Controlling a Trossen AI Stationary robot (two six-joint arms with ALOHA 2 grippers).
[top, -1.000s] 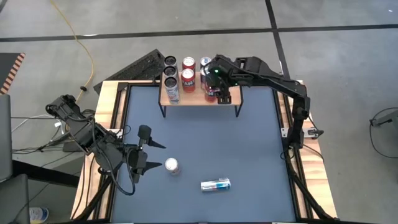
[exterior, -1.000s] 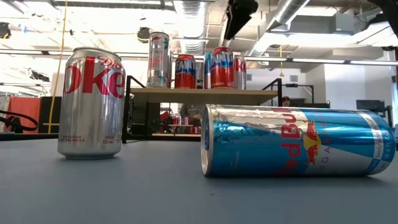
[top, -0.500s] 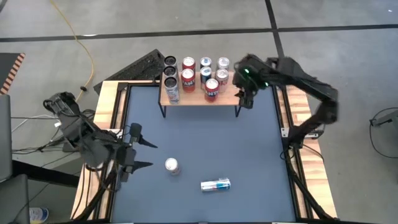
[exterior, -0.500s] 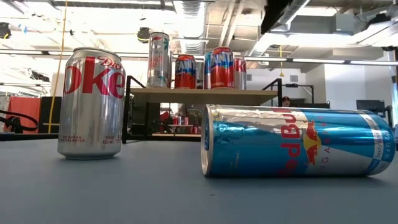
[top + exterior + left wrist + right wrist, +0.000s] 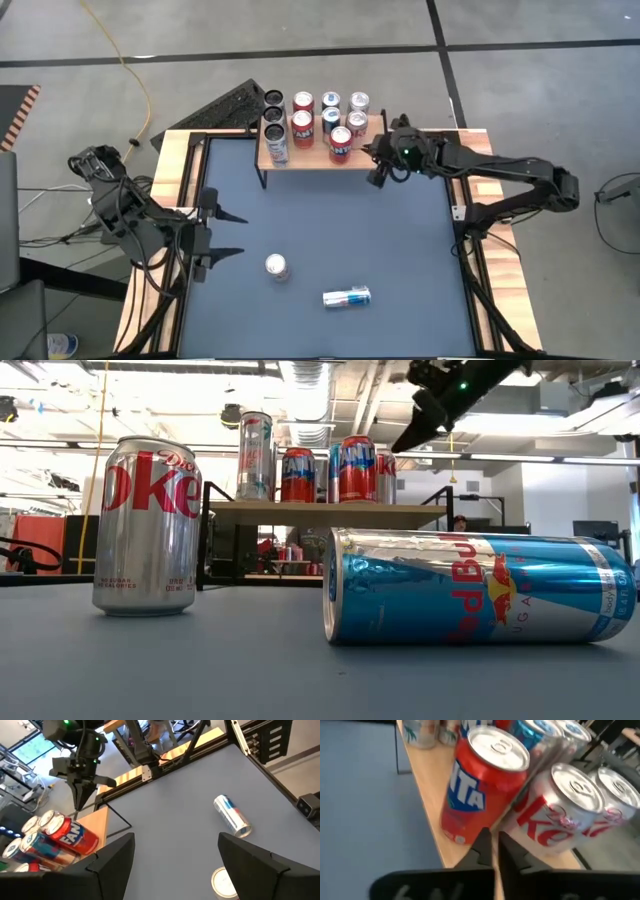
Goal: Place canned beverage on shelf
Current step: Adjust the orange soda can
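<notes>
The shelf (image 5: pixel 322 150), a low rack with a light-wood top, stands at the table's far edge with several cans upright on it, among them a red Fanta can (image 5: pixel 485 785) at the front. My right gripper (image 5: pixel 378 172) is shut and hangs just off the shelf's front right corner, at can height (image 5: pixel 410 438); it holds nothing. A Diet Coke can (image 5: pixel 276 266) stands upright on the mat. A blue Red Bull can (image 5: pixel 347 296) lies on its side nearer the front edge. My left gripper (image 5: pixel 222 236) waits open by the table's left edge.
The dark mat (image 5: pixel 330 220) between the shelf and the two loose cans is bare. Wooden rails (image 5: pixel 460 200) frame the table. Beyond the far edge, a long dark object lies behind the shelf.
My right gripper has left the red can standing on the shelf, drawn back off it toward the right and near side, and shut. My left gripper has pulled back a little toward the table's left edge, still open. The cans have not moved.
</notes>
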